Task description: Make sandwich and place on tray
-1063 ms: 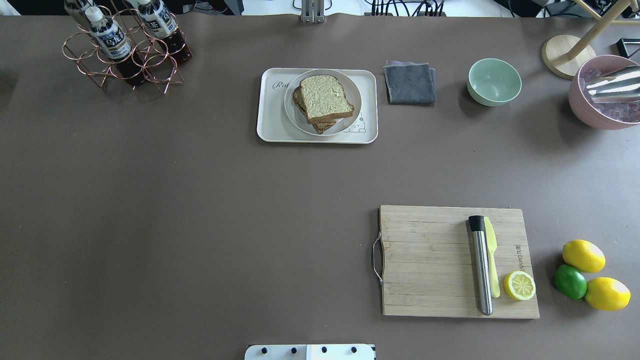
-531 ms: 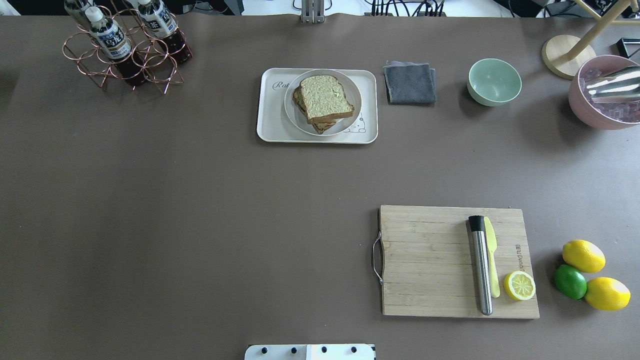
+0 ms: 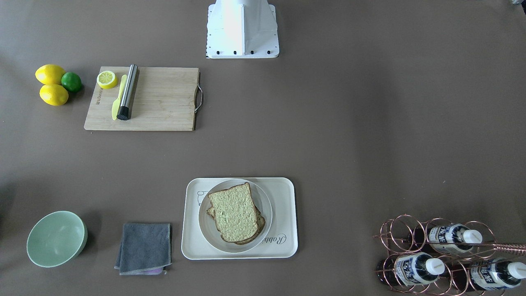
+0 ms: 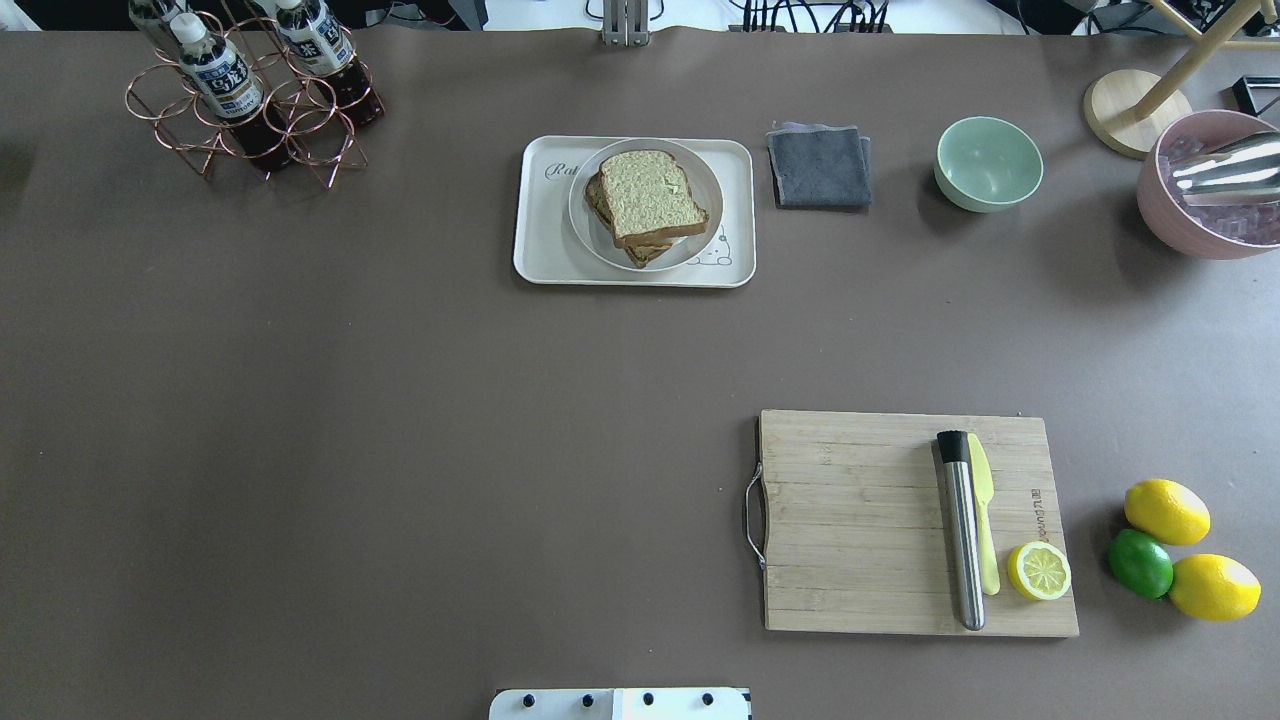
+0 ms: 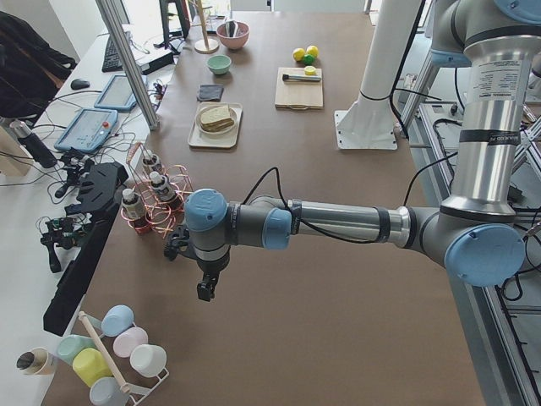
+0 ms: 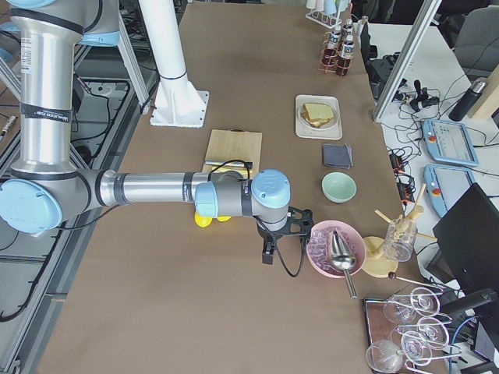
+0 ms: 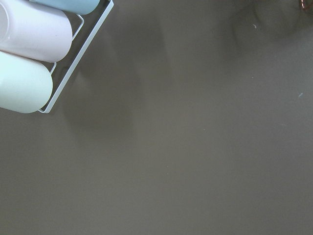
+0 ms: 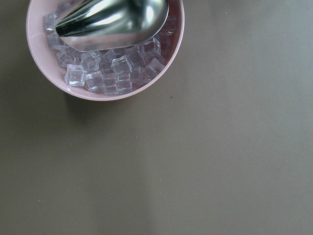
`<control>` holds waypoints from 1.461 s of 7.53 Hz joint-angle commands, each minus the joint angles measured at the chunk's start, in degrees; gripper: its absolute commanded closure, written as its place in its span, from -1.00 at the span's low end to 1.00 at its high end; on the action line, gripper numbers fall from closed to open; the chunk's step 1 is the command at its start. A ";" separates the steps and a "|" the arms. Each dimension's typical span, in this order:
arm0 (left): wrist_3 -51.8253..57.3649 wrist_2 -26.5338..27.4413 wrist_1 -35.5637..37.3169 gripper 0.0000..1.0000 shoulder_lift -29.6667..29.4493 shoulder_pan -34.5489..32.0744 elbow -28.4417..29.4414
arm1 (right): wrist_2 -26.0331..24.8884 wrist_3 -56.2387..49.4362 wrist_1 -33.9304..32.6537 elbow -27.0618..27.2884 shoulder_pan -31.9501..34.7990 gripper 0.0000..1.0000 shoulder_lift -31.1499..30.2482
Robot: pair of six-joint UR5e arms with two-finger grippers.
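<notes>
- Both grippers hang above the brown surface (image 4: 400, 450), well apart from the food. The left gripper (image 5: 205, 292) is at the end on the robot's left, near the copper bottle rack (image 5: 152, 201). The right gripper (image 6: 267, 255) is at the opposite end, just beside the pink bowl (image 6: 335, 248).
- For each gripper I cannot tell if the fingers are apart or pressed together, because only the side views show them.
- From the left wrist one sees bare surface and pastel cups (image 7: 27, 44) lying in a white wire holder in the corner.
- From the right wrist one sees the pink bowl filled with ice cubes (image 8: 110, 73), with a metal scoop (image 8: 112, 17) on them.
- The sandwich (image 4: 650, 198) lies on the white plate (image 4: 583, 215), the top slice a little turned against the lower one.
- This plate stands on the tray (image 4: 540, 250), at the far side of the surface, and covers part of the printed word.
- To the robot's right of the tray lie a folded grey cloth (image 4: 820, 167) and then a green bowl (image 4: 988, 163).
- The cutting board (image 4: 850, 520) carries a metal rod (image 4: 962, 540), a yellow knife (image 4: 983, 500) and a half lemon (image 4: 1039, 571).
</notes>
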 commanded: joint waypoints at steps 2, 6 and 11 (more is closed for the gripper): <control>-0.09 0.00 0.03 -0.96 0.08 0.03 -0.14 | 0.11 0.01 -0.04 0.26 0.00 -0.99 0.08; -0.09 0.00 0.20 -0.96 -0.62 0.03 0.13 | 0.03 0.01 -0.04 0.44 0.09 -0.99 0.25; -0.18 -0.09 0.20 -0.96 -0.89 0.03 -0.05 | 0.03 0.01 -0.04 0.53 0.00 -0.99 0.25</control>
